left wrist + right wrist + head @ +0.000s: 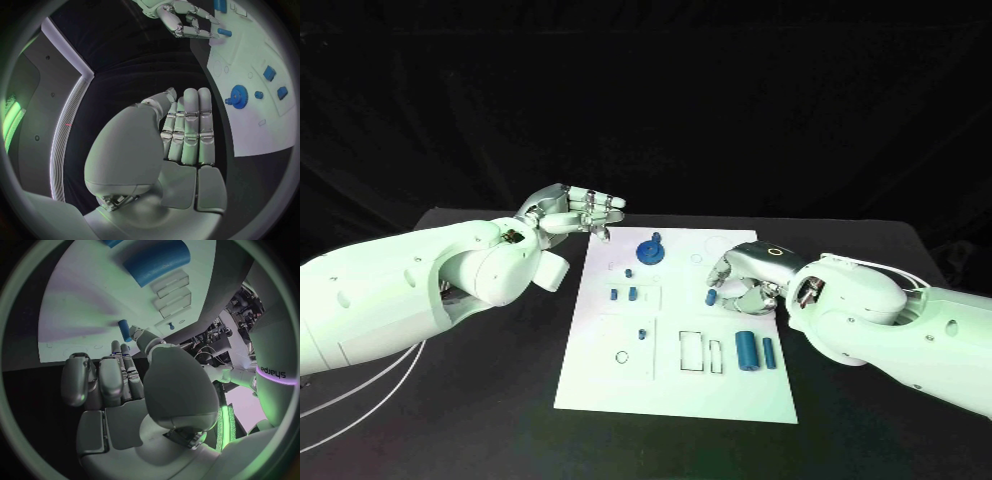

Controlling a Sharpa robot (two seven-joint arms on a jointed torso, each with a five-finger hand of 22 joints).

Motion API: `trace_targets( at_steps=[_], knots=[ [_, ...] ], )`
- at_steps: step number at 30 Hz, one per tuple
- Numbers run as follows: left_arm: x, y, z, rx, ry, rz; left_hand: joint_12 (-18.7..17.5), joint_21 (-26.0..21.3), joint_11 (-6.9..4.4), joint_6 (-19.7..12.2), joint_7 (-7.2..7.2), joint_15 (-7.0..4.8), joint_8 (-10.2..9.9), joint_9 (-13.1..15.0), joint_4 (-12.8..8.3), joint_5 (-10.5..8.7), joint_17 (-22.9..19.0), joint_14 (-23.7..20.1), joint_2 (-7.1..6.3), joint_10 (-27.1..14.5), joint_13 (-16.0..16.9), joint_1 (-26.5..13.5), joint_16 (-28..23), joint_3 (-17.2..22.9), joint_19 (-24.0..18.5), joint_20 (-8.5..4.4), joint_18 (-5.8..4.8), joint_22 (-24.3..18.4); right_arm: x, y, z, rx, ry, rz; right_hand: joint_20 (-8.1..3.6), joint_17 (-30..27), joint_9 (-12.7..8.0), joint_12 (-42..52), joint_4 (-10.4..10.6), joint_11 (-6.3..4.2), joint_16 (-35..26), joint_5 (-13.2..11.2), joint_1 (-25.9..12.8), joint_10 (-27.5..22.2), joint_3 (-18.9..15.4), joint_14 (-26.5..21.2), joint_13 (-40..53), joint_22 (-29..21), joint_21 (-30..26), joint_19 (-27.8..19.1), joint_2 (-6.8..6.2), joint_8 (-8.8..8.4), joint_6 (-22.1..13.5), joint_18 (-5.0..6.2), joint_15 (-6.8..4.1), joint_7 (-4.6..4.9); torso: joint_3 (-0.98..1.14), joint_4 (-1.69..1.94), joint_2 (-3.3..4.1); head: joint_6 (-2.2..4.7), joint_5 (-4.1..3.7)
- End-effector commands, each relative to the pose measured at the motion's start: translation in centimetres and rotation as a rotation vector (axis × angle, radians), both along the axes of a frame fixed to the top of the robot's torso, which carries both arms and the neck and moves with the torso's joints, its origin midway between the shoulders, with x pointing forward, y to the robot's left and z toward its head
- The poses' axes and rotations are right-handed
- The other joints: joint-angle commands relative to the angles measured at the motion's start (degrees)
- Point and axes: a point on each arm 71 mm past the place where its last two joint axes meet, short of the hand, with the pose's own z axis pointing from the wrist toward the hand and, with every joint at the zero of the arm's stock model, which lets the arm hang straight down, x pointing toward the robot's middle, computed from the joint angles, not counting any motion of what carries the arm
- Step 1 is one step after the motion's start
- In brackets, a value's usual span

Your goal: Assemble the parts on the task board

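Centre frame: white task board (678, 375) on black table (488, 400). R hand (740, 283) at board's right edge reaches for small blue peg (125, 330). L hand (574, 212), upper left, fingers straight, holds nothing; blue gear (651, 248) nr board's top.

The left arm reaches in with its hand (574, 211) raised, fingers straight and held close together, holding nothing. The right arm bends in from the other side; its hand (741, 281) points down, thumb and fingers reaching for a small blue part (125, 330).
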Motion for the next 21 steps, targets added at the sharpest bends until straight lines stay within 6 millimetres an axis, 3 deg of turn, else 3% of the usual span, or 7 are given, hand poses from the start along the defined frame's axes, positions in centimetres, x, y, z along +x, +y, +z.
trace_targets(
  at_steps=[1, 14, 21],
  knots=[
    [-0.1, -0.2, 0.1, -0.011, 0.001, -0.02, 0.4, -0.3, 0.1, 0.0, 0.2, 0.1, -0.2, -0.1, -0.1, 0.16, -0.1, -0.4, 0.22, -0.5, 0.0, 0.1, -0.3, -0.3, 0.4, 0.21, 0.26, -0.1, 0.2, 0.1, -0.5, -0.039, 0.005, 0.0, -0.03, 0.2, 0.0, 0.6, 0.1, -0.34, 0.4, -0.2, 0.2, 0.5, -0.3, 0.7, 0.1, 4.6, 0.6, 0.6, 0.64, 0.19, 0.4, 0.06, -0.04, -0.2, -0.03, 0.03, 0.02, -0.02, 0.0],
    [-0.1, -0.2, 0.1, -0.01, 0.002, -0.02, 0.4, -0.3, 0.1, 0.0, 0.2, 0.1, -0.2, -0.1, -0.1, 0.16, -0.1, -0.4, 0.22, -0.5, 0.0, 0.1, -0.3, -0.3, 0.4, 0.21, 0.26, -0.1, 0.2, 0.9, -1.5, -0.023, 0.021, 0.014, -0.53, 3.5, 0.6, 3.1, 0.8, -1.17, 3.1, 0.0, 0.8, 4.5, 0.9, 1.7, 0.6, 7.2, 4.5, 3.0, 2.46, 1.05, 2.9, -0.86, -0.66, -0.47, 0.02, -0.04, -0.03, -0.22, 0.12],
    [0.0, -0.2, 0.0, -0.01, 0.004, -0.021, 0.4, -0.3, 0.1, 0.0, 0.2, 0.1, -0.2, -0.1, -0.1, 0.16, -0.1, -0.4, 0.23, -0.5, 0.0, 0.1, -0.3, -0.3, 0.4, 0.21, 0.26, -0.1, 0.2, 1.3, -1.7, -0.014, 0.024, 0.02, -0.8, 4.1, 0.7, 3.6, 0.9, -1.56, 3.7, -0.2, 0.9, 5.8, 1.3, 1.8, 0.8, 7.9, 5.4, 3.5, 2.7, 1.25, 3.6, -1.08, -0.96, -0.73, 0.04, -0.06, -0.02, -0.3, 0.09]
  ],
)
